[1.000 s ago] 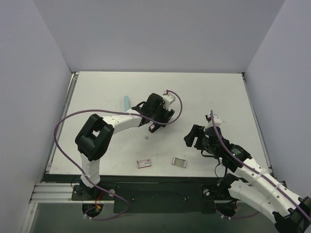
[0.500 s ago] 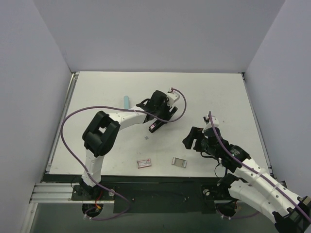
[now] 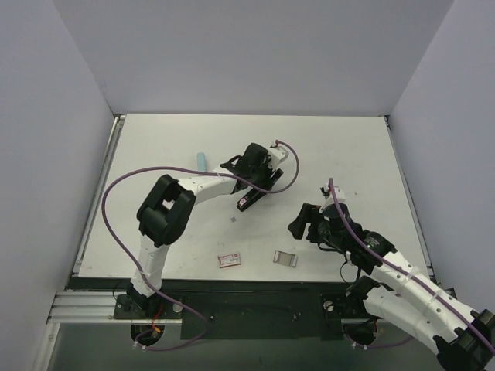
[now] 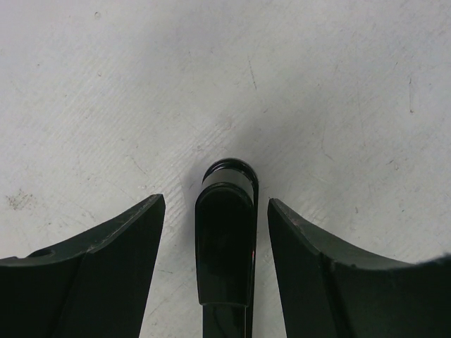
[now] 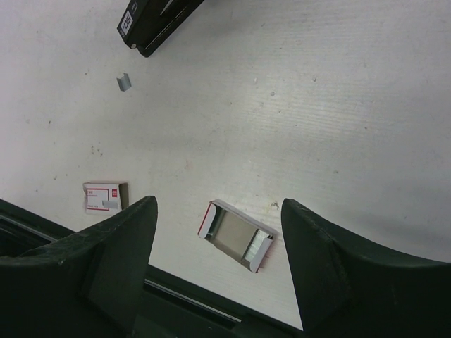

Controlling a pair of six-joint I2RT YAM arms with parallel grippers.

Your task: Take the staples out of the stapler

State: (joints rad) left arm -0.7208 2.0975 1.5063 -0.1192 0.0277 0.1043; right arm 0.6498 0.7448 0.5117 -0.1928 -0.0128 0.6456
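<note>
Straddling the glossy black stapler [image 4: 224,246], I held my left claw [image 4: 215,203] spread beside its flanks, ready to clamp; my right claw [image 5: 218,203] hung spread, empty.

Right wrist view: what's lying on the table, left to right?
closed staple box → black stapler → open box tray. Left out the loose staple strip: sideways it overlaps both the box and the stapler.

I see my left arm [image 3: 197,189] stretched far forward, left gripper [image 4: 215,203] pointing down, jaws apart, my right arm [image 3: 394,270] angled inward, right gripper [image 5: 218,204] spread wide, holding nothing
</note>
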